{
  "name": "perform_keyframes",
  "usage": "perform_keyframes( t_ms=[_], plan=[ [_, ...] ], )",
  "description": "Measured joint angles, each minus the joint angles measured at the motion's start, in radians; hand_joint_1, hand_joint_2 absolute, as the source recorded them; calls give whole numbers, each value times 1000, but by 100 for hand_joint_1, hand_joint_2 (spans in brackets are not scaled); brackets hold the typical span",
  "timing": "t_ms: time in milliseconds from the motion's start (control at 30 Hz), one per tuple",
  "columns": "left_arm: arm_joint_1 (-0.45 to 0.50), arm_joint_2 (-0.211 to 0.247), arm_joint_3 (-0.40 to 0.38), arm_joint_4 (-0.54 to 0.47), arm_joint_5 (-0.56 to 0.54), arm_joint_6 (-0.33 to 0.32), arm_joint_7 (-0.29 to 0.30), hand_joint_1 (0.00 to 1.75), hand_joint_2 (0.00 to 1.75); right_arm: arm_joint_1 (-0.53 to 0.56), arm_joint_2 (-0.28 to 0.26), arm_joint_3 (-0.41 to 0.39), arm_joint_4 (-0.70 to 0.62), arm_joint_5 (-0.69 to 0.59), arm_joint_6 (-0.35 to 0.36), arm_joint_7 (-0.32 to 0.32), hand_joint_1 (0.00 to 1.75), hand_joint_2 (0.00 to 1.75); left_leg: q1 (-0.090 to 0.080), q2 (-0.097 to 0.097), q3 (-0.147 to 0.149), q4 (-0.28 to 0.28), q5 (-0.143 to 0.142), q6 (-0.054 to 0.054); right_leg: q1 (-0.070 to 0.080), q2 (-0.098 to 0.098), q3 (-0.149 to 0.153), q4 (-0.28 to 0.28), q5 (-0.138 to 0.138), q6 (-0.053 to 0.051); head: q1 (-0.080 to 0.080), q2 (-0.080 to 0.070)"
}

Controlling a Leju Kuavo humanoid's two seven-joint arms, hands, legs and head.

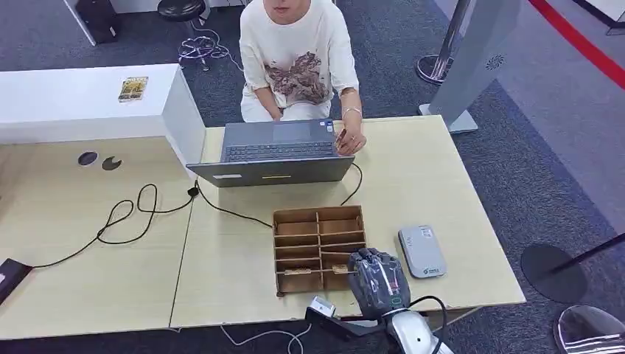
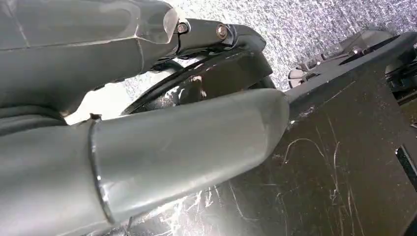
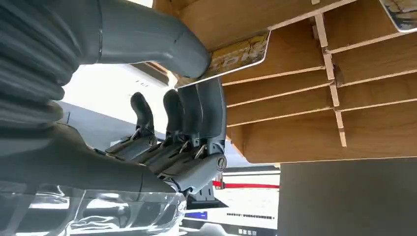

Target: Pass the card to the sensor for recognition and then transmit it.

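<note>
Right hand (image 1: 377, 280) at near edge of table (image 1: 88, 251), up against front-right corner of wooden divider box (image 1: 320, 247). In right wrist view, thumb (image 3: 152, 42) and fingers (image 3: 209, 115) pinching a card (image 3: 236, 56), yellowish printed face, still partly inside a slot of the box; thumb on one face, fingers on the other, so clamped on card. Second card corner (image 3: 401, 12) poking from another slot farther from hand. Grey sensor pad (image 1: 422, 251) lying flat just right of the hand, close beside the box, not touching either as far as visible. Left hand (image 2: 147, 147) seen close in left wrist view, thick thumb and a dark finger over dark body parts and speckled floor; nothing seen in it, fingers apart or together cannot tell. Beyond the right hand, across the table: open laptop (image 1: 276, 151) with black cable (image 1: 133, 214) running off to the left, person (image 1: 298, 55) seated behind it, one hand on laptop edge. Far left and beyond: white counter (image 1: 66, 99) with another small card (image 1: 133, 88) on top
</note>
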Motion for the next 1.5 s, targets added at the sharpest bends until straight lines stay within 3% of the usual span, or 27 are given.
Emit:
perform_keyframes(
  t_ms=[233, 500, 700, 1267, 1500],
  plan=[
    [0, 0, 0, 0, 0, -1, 0, 0, 0, -2, 0, 0, 0, 0, -2, 0, 138, 175, 0, 0, 0, 0, 0, 0, 0, 0, 0, 0, 0, 0, 0, 0],
    [0, 0, 0, 0, 0, -2, 0, 0, 0, -6, 3, -1, 3, -16, -19, -17, 169, 175, 0, 0, 0, 0, 0, 0, 0, 0, 0, 0, 0, 0, 0, 0],
    [0, 0, 0, 0, 0, -3, 0, 0, 0, 3, 8, -20, -5, -141, -49, -112, 169, 175, 0, 0, 0, 0, 0, 0, 0, 0, 0, 0, 0, 0, 0, 0],
    [0, 0, 0, 0, 0, -4, 0, 0, 0, 39, 8, -61, -62, -264, -80, -179, 171, 175, 0, 0, 0, 0, 0, 0, 0, 0, 0, 0, 0, 0, 0, 0],
    [0, 0, 0, 0, 1, -4, 0, 0, 0, 58, 2, -82, -89, -372, -82, -235, 173, 175, 0, 0, 0, 0, 0, 0, 0, 0, 0, 0, 0, 0, 0, 0]
  ],
)
